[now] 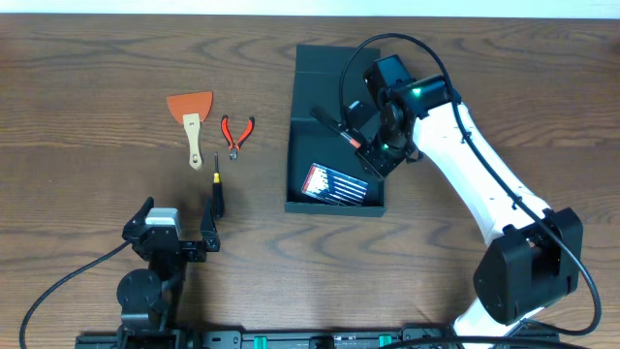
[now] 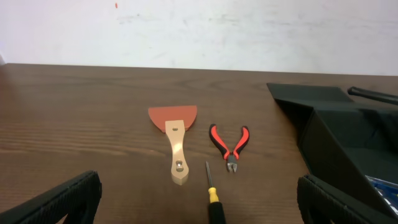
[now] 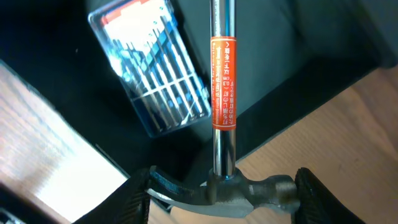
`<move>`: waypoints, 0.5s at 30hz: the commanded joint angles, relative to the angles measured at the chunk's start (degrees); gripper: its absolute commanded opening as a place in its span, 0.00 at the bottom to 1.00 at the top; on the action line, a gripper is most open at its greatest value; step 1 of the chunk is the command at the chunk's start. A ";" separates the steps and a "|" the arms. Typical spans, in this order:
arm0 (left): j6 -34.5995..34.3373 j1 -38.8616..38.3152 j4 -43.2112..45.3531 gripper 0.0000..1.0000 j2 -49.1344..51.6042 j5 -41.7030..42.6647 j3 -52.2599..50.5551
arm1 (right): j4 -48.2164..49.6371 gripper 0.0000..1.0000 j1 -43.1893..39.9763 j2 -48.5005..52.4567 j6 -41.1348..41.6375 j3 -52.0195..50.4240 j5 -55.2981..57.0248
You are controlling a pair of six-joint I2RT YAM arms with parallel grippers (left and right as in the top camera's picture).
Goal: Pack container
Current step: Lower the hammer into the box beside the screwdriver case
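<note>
The dark teal container (image 1: 320, 87) lies open at the table's centre, with a clear case of drill bits (image 1: 335, 183) in its near end. My right gripper (image 1: 374, 155) hangs over the container's right side. It is shut on the head of a hammer (image 3: 222, 74) with a steel shaft and an orange label, whose black handle (image 1: 327, 119) points left over the box. The case (image 3: 149, 68) and the container's dark inside (image 3: 298, 37) lie below the hammer. My left gripper (image 1: 177, 221) is open and empty near the front left, its fingers apart in the left wrist view (image 2: 198, 196).
An orange scraper with a wooden handle (image 1: 191, 114) (image 2: 174, 134), red-handled pliers (image 1: 235, 133) (image 2: 229, 142) and a black and yellow screwdriver (image 1: 217, 189) (image 2: 213, 196) lie left of the container. The container's wall (image 2: 329, 124) is at the right of the left wrist view.
</note>
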 commanded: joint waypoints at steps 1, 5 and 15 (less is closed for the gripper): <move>0.79 -0.17 0.02 0.99 -0.35 0.33 -0.33 | -0.52 0.02 0.42 -0.04 -0.68 1.44 0.15; 0.79 -0.17 0.02 0.99 -0.35 0.33 -0.33 | -0.46 0.02 0.94 -0.04 -0.66 1.44 -0.52; 0.79 -0.17 0.02 0.98 -0.35 0.33 -0.33 | 1.49 0.04 3.48 0.02 -0.63 -0.26 -0.72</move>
